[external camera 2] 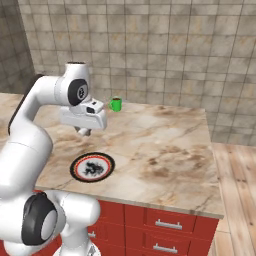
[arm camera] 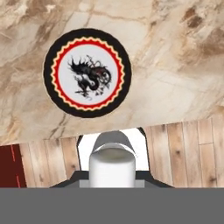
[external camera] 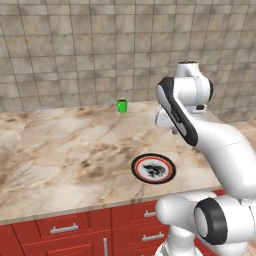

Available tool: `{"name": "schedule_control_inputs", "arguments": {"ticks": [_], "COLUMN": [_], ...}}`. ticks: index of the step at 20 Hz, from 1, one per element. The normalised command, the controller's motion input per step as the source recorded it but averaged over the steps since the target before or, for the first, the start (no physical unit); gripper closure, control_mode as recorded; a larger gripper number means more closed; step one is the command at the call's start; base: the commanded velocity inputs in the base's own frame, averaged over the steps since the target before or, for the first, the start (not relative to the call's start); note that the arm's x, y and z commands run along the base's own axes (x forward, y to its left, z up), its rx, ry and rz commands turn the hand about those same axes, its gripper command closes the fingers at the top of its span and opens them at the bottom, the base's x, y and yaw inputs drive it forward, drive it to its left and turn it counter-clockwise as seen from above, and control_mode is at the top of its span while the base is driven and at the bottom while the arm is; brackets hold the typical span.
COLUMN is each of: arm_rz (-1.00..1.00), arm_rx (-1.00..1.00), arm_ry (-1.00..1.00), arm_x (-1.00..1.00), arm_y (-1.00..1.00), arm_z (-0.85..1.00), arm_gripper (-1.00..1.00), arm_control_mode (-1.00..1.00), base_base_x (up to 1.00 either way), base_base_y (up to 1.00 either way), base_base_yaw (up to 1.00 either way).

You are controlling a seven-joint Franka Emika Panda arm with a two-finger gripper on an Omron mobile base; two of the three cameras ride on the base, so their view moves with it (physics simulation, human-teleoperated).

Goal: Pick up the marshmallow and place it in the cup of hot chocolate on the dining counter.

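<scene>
Hovering above the surface (external camera: 60,150), your tool (external camera 2: 84,131) is sitting over the plate (arm camera: 87,72); its fingers are closed around the marshmallow. Cup (external camera: 122,105) is waiting at the far edge.

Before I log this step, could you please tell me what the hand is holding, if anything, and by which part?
The hand appears to hold the marshmallow, pinched by its curved sides between the fingers.

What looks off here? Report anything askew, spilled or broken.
Nothing stands out. The cup stands upright near the far edge of the counter, nothing spilled; the plate lies flat and whole; the marshmallow sits in the pincer.
</scene>
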Motion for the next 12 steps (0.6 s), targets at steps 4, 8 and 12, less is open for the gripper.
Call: {"name": "schedule_control_inputs", "arguments": {"ticks": [4,8,12], "arm_rz": [-0.14,-0.11,-0.06], "arm_rx": [-0.02,-0.05,-0.05], "arm_ry": [-0.1,0.0,0.0], "arm_x": [-0.29,-0.26,-0.12], "arm_y": [0.0,-0.05,-0.12], "arm_z": [0.0,0.02,0.01], "arm_gripper": [1.0,1.0,1.0], "arm_control_mode": [-1.0,-1.0,-1.0], "base_base_x": [0.0,0.0,0.0], "base_base_y": [0.0,0.0,0.0], "base_base_yaw": [0.0,0.0,0.0]}}
